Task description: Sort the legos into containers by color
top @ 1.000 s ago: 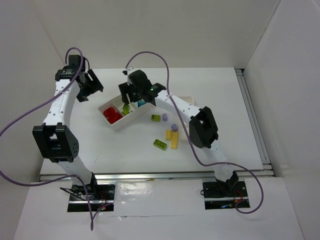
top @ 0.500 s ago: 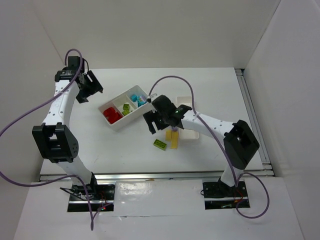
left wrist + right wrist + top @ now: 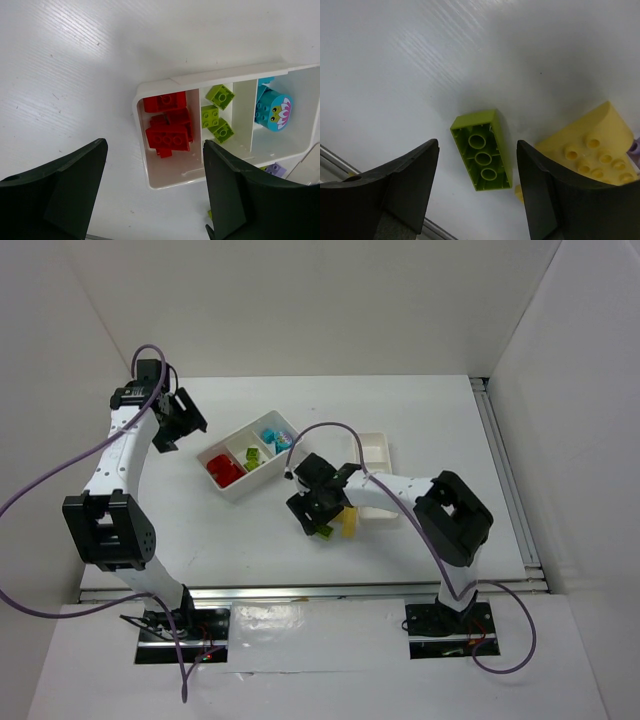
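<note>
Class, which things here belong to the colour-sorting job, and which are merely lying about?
Job: three-compartment tray; red bricks; lime bricks inside it; teal piece; narrow tray; loose lime brick; yellow brick; open right gripper.

Just there: purple cables; metal rail.

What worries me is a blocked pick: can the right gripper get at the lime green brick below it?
Probably yes: the right gripper hangs open over the lime green brick, fingers either side, though the yellow brick close by may crowd one finger.
</note>
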